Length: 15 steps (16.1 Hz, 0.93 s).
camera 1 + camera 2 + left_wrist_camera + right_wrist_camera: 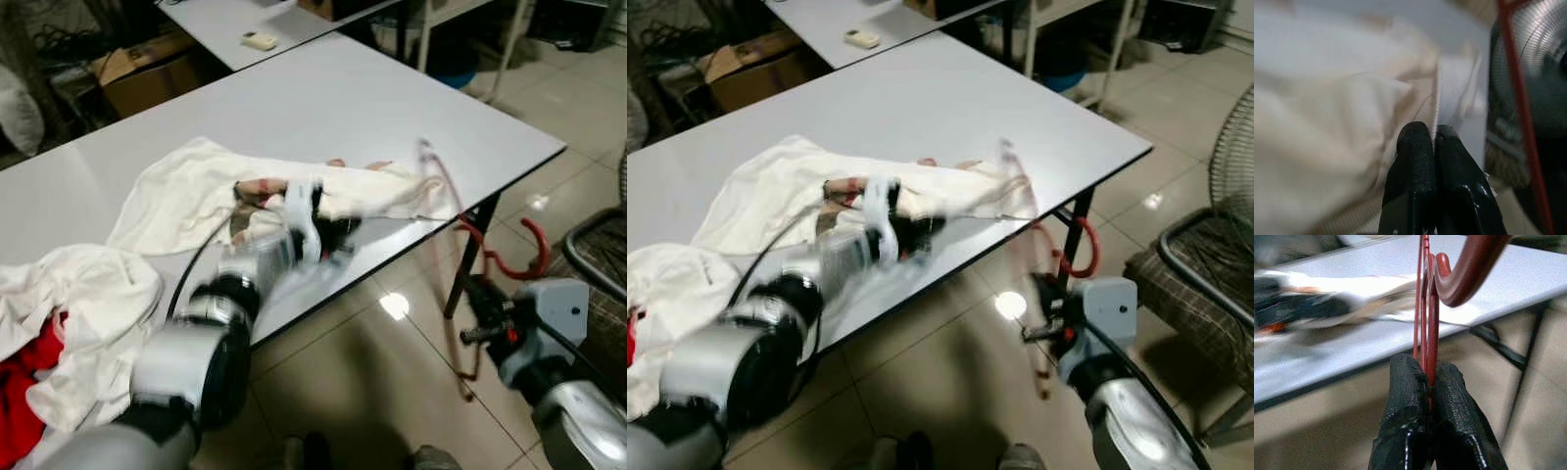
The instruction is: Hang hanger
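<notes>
Left arm: reaches forward over the near edge of the tabletop (343,88), its left claw (1434,134) at the cream garment (186,186) spread there; arm and wrist are blurred in the head views.
Left claw state: fingers pressed together, pinching a thin fold or edge of the cream garment between the tips.
Right arm: held low off the tabletop's front edge, over the tiled floor (392,362), with the right claw (1431,374) pointing nearly level towards the tabletop.
Right claw state: fingers closed on the thin red bars of the red hanger (1426,308).
Hanger: rises straight up from the right claw; its hook curves over just beyond the fingertips, in front of the tabletop's edge.
Hard to make out: in the head views the hanger is a faint red smear.
Left wrist view: a red bar crosses beside a dark round fan (1535,93).
Beside the left arm: a white and red cloth heap (59,333), cut off by the frame.
</notes>
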{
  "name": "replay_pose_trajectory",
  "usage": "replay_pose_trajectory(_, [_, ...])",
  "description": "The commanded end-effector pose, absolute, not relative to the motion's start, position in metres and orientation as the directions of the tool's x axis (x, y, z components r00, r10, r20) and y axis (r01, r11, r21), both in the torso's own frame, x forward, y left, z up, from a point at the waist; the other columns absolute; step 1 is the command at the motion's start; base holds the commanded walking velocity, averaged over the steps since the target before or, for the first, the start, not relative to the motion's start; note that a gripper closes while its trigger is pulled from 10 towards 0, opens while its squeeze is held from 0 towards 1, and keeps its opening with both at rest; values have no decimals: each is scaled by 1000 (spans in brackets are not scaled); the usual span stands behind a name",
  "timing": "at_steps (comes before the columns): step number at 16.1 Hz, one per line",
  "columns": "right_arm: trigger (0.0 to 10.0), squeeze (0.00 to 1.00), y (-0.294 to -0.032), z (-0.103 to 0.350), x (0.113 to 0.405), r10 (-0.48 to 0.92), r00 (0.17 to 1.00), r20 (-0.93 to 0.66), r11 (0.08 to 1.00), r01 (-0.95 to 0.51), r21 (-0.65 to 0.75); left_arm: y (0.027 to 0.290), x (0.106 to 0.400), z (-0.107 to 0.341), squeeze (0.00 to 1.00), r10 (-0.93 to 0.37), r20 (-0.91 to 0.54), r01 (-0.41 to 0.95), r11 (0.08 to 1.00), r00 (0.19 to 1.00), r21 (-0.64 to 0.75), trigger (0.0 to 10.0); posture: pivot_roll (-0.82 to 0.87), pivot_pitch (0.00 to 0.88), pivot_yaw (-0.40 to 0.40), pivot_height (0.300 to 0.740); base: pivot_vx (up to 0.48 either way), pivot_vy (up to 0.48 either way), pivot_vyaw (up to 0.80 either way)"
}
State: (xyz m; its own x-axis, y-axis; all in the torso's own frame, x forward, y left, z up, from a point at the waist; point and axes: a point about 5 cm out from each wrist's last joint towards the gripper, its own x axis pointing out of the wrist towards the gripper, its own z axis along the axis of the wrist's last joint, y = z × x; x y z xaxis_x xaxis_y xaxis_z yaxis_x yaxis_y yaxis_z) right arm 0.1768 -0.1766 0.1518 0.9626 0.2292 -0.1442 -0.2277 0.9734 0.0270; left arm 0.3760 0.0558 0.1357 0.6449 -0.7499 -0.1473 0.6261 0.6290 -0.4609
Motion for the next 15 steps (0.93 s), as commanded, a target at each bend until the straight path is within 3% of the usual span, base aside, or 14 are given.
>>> replay_pose_trajectory(1, [10000,0,-169,157,172,308,944,-119,951,-302,66,61,383,152,0,-741,-97,620,619,665,-481,0,-145,45,169,740,0,0,0])
replay_pose_trajectory(5, [10000,0,-165,156,164,385,916,-115,920,-370,130,75,399,195,0,-716,3,620,602,698,-504,0,-130,35,177,740,0,0,0])
replay_pose_trajectory(8, [10000,0,-162,157,152,410,906,-102,898,-382,218,89,407,220,0,-668,42,608,647,743,-460,0,-120,34,169,740,0,0,0])
replay_pose_trajectory(15, [10000,0,-175,139,158,347,907,-239,925,-287,250,93,397,231,0,-789,25,750,573,614,-332,0,-125,22,171,740,0,0,0])
